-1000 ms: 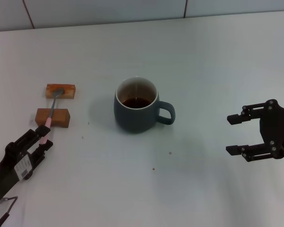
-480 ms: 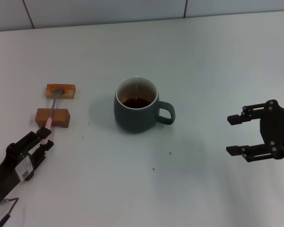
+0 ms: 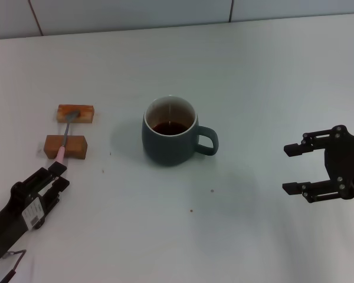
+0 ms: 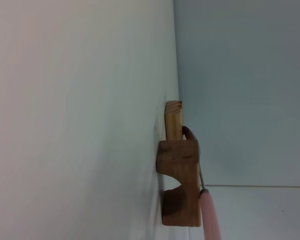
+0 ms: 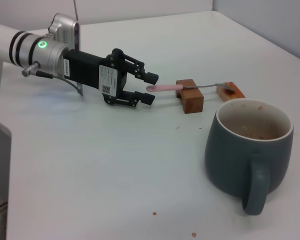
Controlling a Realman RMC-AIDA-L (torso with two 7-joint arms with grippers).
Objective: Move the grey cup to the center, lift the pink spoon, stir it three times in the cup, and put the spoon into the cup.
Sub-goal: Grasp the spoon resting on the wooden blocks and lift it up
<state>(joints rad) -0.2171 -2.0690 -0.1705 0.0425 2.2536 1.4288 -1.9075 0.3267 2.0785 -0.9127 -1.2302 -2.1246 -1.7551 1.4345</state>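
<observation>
**Left tool lined up on the spoon handle**

Head view: the left tool point(image 3: 54, 177), released, sat at the pink spoon point(image 3: 64, 137) handle tip near the worktop's left edge; it likely needed to straddle the handle squarely before clenching; the grey cup point(image 3: 170, 132) stood mid-worktop holding dark liquid; the right tool point(image 3: 291, 168) hung released.

Left wrist view: the spoon lay across two wooden blocks point(image 4: 180, 176).

Right wrist view: the cup's cream wall showed brown specks.

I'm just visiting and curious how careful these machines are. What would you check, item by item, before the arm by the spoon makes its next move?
1. Grey cup at the table's middle: ok.
2. Pink spoon resting across both wooden blocks: ok.
3. Left gripper open at the pink handle end: ok.
4. Handle between its fingers: ok, just its end.
5. Right gripper open, away from the cup: ok.
</observation>
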